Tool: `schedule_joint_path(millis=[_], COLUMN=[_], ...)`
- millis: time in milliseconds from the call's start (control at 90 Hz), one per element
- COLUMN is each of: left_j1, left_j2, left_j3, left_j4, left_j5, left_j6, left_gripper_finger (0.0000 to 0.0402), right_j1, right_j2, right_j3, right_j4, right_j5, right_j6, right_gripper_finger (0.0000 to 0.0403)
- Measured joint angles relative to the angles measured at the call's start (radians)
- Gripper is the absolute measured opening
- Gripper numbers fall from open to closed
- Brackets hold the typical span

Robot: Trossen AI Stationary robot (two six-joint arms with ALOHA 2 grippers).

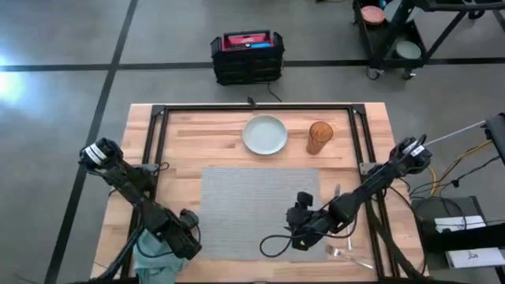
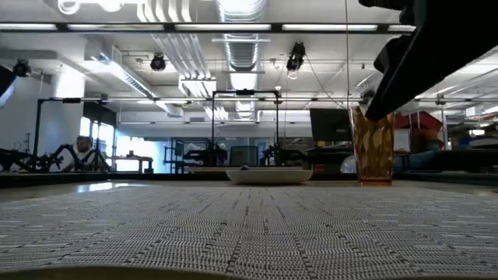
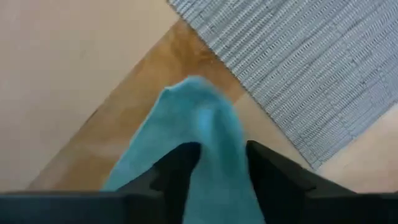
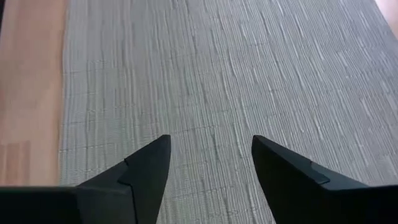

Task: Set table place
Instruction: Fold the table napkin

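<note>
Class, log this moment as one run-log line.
left gripper: open around napkin | right gripper: open over placemat | plate, glass: off mat

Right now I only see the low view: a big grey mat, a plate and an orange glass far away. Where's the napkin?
Observer: The teal napkin lies on the bare table, just off the placemat, by its front left corner. The left gripper is right at it.
Operator: What's the big dark thing up on my right?
Observer: That's the right arm. From above, the right gripper hangs open over the placemat's right part, holding nothing.
Operator: Any forks?
Observer: Some shiny cutlery lies on the wood right of the placemat, near the front edge. It is too small to tell which pieces.
</note>
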Motion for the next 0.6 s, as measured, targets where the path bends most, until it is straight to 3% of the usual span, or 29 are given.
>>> schedule_joint_path(millis=[122, 222, 344, 489, 600], left_j1=[0.000, 0.000, 0.000, 0.001, 0.001], left_j2=[0.000, -0.004, -0.022, -0.045, -0.052], left_j3=[0.029, 0.096, 0.252, 0.509, 0.707], left_j4=[-0.007, -0.076, -0.292, -0.573, -0.707], left_j5=[-0.011, -0.021, -0.086, -0.244, -0.425], left_j6=[0.058, 0.094, 0.148, 0.193, 0.311], left_gripper_finger=[0.0014, 0.0009, 0.0002, 0.0001, 0.0001], right_j1=[0.000, 0.000, 0.000, 0.000, -0.008], right_j2=[0.000, 0.000, 0.000, 0.000, 0.000], right_j3=[0.000, 0.001, 0.007, 0.025, 0.048], right_j4=[0.007, 0.005, 0.005, 0.005, 0.007], right_j5=[0.000, 0.000, 0.000, 0.000, -0.001], right_j6=[0.000, -0.014, -0.038, -0.051, -0.103], right_gripper_finger=[0.0218, 0.0214, 0.0206, 0.0201, 0.0204])
